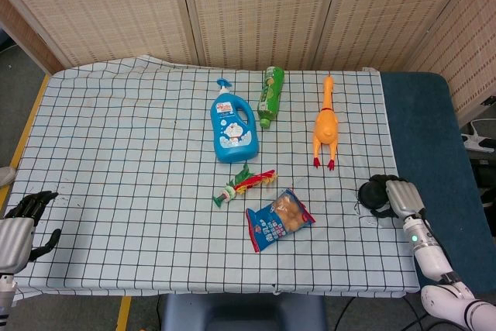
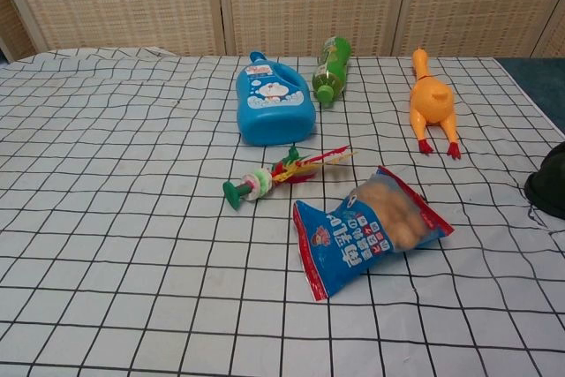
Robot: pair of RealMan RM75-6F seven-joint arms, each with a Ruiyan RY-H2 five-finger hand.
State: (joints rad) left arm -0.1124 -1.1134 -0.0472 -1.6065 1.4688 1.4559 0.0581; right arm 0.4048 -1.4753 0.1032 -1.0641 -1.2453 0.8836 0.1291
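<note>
While our right hand rested against the black round object at the right edge of the checked cloth, we could not tell whether its fingers gripped the object or only curled beside it. Our left hand lay off the cloth's near left corner, fingers loosely spread, holding nothing. We judged that a sound grasp required fingers placed around the object's rim, with thumb opposed, before any lift; the cloth wrinkled there and could drag.

We counted from near to far. One snack bag lay nearest, near the cloth's middle. One small feathered toy lay just beyond it. One blue detergent bottle and one rubber chicken lay farther back, well apart. One green bottle lay on its side just beside the detergent. One black object, two hands.
</note>
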